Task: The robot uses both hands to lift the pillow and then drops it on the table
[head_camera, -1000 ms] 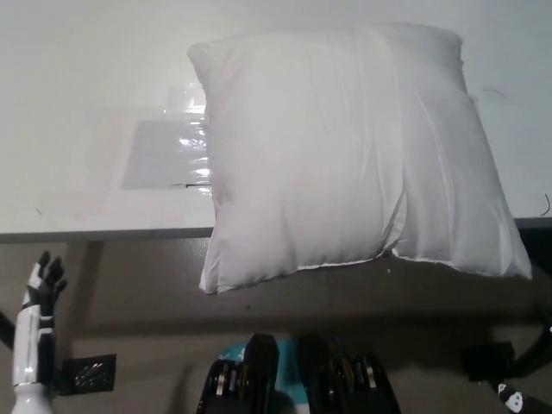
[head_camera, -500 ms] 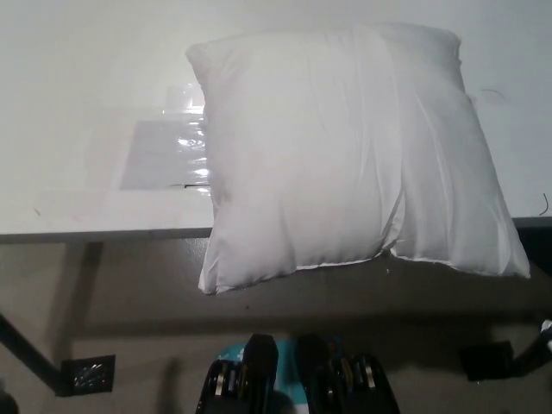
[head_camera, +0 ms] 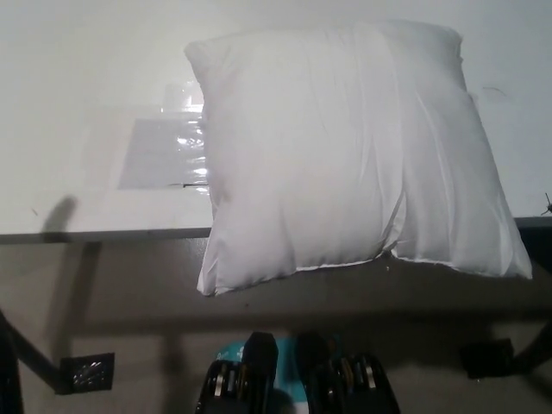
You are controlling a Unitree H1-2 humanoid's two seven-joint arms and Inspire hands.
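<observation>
White table [head_camera: 86, 69] with pillow [head_camera: 345, 147] overhanging its near edge, clear sheet [head_camera: 164, 151] alongside.

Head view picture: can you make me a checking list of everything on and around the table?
Surface: white table; its near edge runs across the picture.
Job's things: white pillow lies on the table, its near side hanging over the edge.
Clutter: a shiny clear plastic sheet lies flat on the table, touching the pillow's left side.
Hands: neither the left hand nor the right hand is in view.
Cables: a thin dark squiggle at the right edge of the picture; too small to tell what it is.
Surroundings: brown floor below, a dark table leg with a foot plate at lower left.
</observation>
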